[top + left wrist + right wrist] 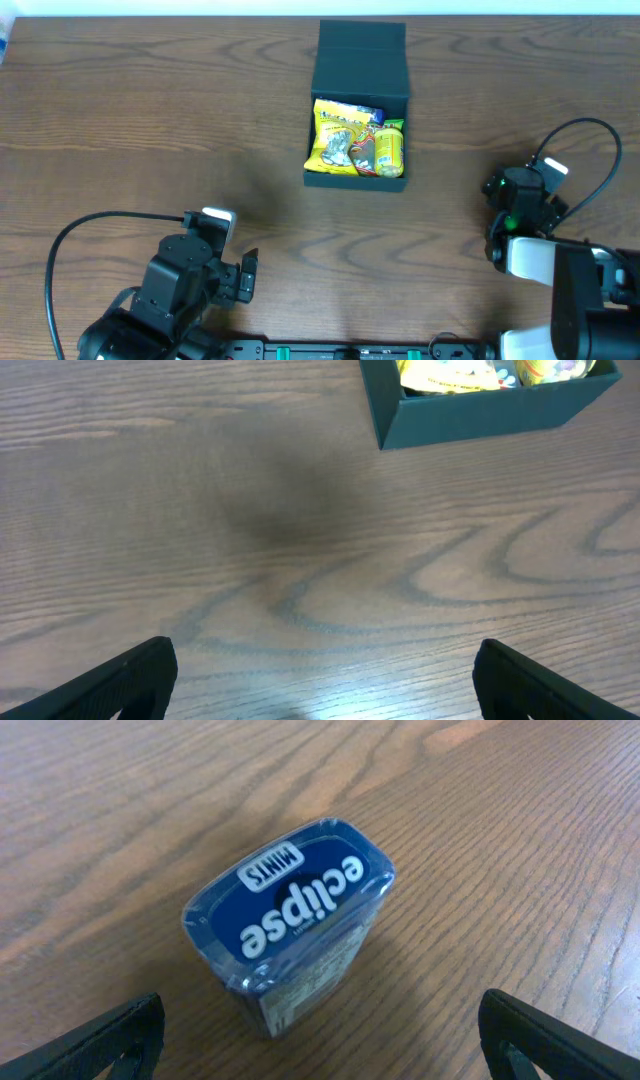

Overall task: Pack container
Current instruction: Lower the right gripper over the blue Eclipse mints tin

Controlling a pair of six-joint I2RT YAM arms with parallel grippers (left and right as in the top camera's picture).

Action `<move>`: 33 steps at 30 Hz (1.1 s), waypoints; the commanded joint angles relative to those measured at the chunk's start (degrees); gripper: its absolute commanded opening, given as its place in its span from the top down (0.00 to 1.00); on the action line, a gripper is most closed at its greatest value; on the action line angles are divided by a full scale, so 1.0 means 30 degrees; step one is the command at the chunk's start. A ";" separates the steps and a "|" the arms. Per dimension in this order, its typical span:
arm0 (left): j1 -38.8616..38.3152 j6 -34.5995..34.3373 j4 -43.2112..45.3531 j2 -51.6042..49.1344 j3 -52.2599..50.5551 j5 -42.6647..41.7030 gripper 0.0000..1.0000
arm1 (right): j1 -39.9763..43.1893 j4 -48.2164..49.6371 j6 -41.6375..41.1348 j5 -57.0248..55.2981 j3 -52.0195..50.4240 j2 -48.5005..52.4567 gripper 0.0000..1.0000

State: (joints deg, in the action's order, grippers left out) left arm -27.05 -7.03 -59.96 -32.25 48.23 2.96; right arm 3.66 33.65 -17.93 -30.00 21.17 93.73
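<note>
Teal container (362, 65), lid open, holds perhaps 2 yellow snack packets (340, 140); left end effector (325, 672) and right end effector (320, 1025) gape empty.

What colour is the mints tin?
The mints tin is dark blue with white letters, clearest in the right wrist view.

Your wood-grain table (140, 120) carries the dark teal box (362, 62) near the far edge, its lid open. A blue mint tin (290, 910) also rests on the wood.

Overhead faced straight down over the table (150, 120); both wrist views sat low and close, the left sharing the container (480, 415) with overhead.
</note>
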 commanded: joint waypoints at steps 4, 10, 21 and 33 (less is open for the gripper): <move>0.0102 0.0204 -0.0007 0.0029 -0.0044 0.0007 0.05 | 0.0459 0.0102 0.0605 0.0160 0.0678 0.0954 0.01; 0.0102 0.0204 -0.0007 0.0029 -0.0036 0.0007 0.04 | 0.0466 0.0153 0.1013 0.0160 0.1209 0.1370 0.01; 0.0102 0.0204 -0.0007 0.0029 -0.0036 0.0007 0.05 | 0.0474 0.0175 0.1158 0.0168 0.1574 0.1370 0.02; 0.0102 0.0204 -0.0007 0.0029 -0.0044 0.0007 0.04 | 0.0474 0.0211 0.1158 0.0160 0.1574 0.1370 0.41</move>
State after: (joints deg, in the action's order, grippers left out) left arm -27.05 -7.03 -59.96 -32.25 48.23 2.96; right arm 4.60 34.15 -14.35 -28.95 25.10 97.27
